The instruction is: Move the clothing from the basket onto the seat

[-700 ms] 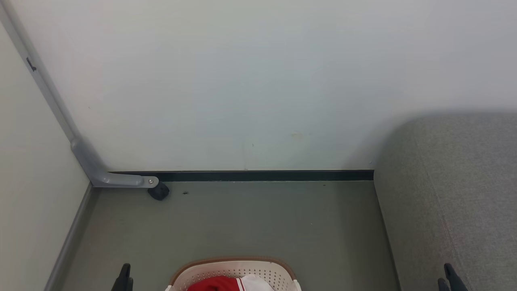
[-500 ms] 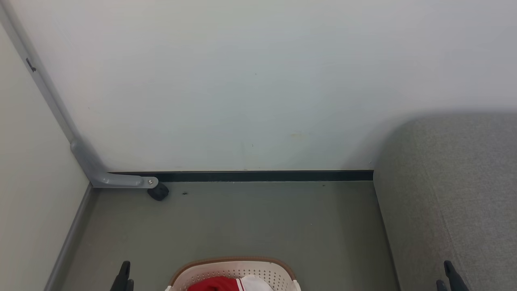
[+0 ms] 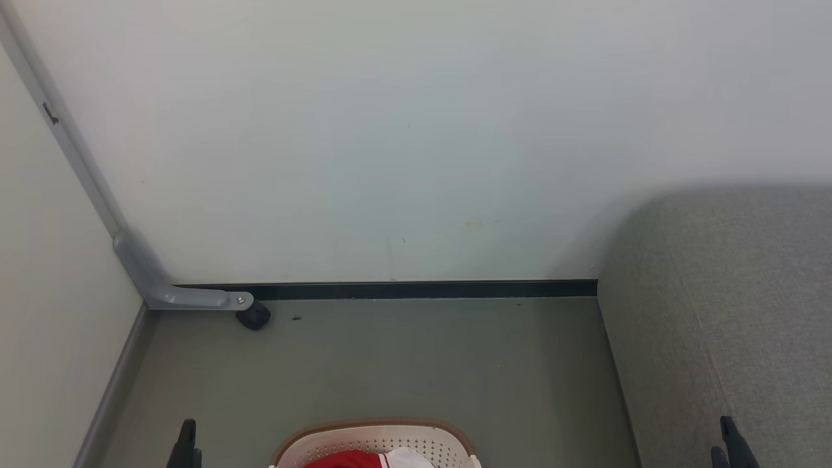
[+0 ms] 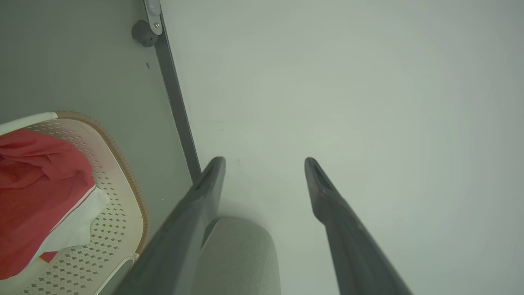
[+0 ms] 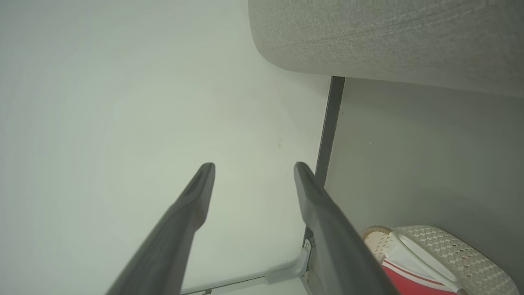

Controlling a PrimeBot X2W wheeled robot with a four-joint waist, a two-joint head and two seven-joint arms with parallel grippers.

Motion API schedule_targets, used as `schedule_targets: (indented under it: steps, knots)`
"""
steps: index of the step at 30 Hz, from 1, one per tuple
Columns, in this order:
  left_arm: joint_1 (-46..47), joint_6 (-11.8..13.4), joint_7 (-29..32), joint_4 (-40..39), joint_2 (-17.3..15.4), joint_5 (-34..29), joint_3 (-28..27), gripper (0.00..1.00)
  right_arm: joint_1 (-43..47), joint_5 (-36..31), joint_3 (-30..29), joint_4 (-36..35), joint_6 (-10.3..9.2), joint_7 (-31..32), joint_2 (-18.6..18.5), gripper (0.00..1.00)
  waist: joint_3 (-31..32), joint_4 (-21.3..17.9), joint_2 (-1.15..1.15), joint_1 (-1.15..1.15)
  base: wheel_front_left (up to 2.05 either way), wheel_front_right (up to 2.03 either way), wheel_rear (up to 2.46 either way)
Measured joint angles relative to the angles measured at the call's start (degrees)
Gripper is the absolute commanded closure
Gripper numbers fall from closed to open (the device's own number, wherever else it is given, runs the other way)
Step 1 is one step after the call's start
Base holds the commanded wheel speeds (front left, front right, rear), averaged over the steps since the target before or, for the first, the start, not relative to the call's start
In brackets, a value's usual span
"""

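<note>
The cream perforated basket (image 3: 377,439) with its brown rim stands on the floor at the bottom middle of the head view, holding red clothing (image 3: 344,460) with a white panel. The grey seat (image 3: 728,312) fills the right side. My left gripper (image 3: 185,445) shows as a dark tip left of the basket, my right gripper (image 3: 731,442) as a tip over the seat's near part. In the left wrist view the left gripper (image 4: 264,164) is open and empty, with the basket (image 4: 123,192) and clothing (image 4: 37,192) at its left. The right gripper (image 5: 251,168) is open and empty too.
A white wall (image 3: 416,130) closes the space ahead, with a dark skirting strip (image 3: 422,289) at its foot. At the left stands a pale panel (image 3: 45,312) on a grey bracket with a black caster (image 3: 253,316). Grey floor (image 3: 390,364) lies between basket and wall.
The whole head picture has shifted slightly downward, so the camera has moved. Both gripper tips show a little further apart. Basket and clothing lie as before.
</note>
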State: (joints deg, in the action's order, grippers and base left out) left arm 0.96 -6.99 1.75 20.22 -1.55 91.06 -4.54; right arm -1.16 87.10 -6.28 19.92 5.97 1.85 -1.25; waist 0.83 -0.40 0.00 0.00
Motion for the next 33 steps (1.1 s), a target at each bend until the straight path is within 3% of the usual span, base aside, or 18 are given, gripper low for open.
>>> schedule_targets:
  steps: [15,33]
  knots:
    - [0.03,0.1,-3.15,-3.57,-0.04,-7.33,-1.98,0.0,-0.67,-11.01,1.85,-4.53,-1.77,-3.05,-0.08,0.0,0.29,0.58,0.0,0.0,0.0,0.0,0.0]
    - [0.02,7.04,-7.0,-12.45,-0.15,-30.1,2.82,0.0,-0.85,-29.56,5.53,-9.77,-4.26,-6.88,-0.22,0.0,0.38,0.79,0.0,0.0,0.0,0.0,0.0]
